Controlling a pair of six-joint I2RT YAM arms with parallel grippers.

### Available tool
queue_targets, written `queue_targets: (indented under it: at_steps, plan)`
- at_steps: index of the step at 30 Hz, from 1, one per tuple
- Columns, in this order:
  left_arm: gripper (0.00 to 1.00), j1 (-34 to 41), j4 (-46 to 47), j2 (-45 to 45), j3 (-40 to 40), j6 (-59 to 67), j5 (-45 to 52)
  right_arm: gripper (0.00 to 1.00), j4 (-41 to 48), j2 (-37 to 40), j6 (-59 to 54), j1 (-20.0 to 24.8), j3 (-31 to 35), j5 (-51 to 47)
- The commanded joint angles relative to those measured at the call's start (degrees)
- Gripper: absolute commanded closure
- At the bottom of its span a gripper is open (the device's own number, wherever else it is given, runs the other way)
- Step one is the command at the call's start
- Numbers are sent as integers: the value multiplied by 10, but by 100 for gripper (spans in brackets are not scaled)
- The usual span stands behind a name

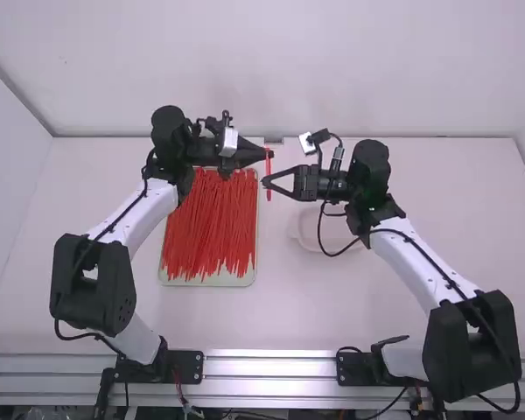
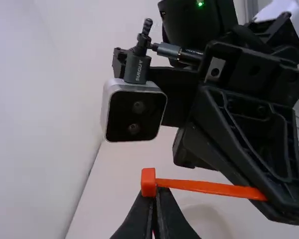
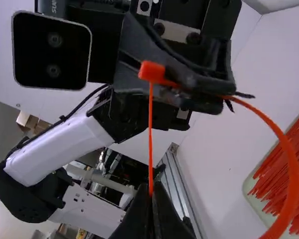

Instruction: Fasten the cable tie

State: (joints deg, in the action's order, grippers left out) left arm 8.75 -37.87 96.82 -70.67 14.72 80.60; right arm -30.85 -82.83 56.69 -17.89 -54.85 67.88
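While white walls [image 1: 262, 61] ring the table [image 1: 472, 188], red ties [image 1: 212, 223] fill 1 tray [image 1: 206, 282].

two arms [image 1: 136, 214] [image 1: 416, 258], one raised cable tie [image 1: 269, 188], one tray [image 1: 208, 282], one uncountable pile of ties [image 1: 212, 223].

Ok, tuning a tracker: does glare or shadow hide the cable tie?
High view: even light, no glare, cable tie plain between left end effector and right end effector. Left wrist view: head bright against pale background. Right wrist view: strap stands out against dark left end effector.

Tray [image 1: 201, 282] of spare red ties [image 1: 212, 223] on white table [image 1: 472, 192]
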Motion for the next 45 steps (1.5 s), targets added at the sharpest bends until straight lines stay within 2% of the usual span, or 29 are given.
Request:
queue_targets:
  at_steps: [1,13,26,33,45]
  plan:
    - [98,-2,-1,-2,-17,19,10,100,-2,-3,5,-1,3,-5]
    - [98,-1,-1,-2,-17,16,12,100,-9,-3,12,-1,3,-24]
    - [98,3,2,-2,-17,10,92,100,-39,-3,35,11,3,-57]
    - [98,4,53,-2,-17,1,90,100,-51,-3,35,2,3,-86]
    - [98,23,84,-2,-17,-2,91,100,-64,-3,52,21,3,-113]
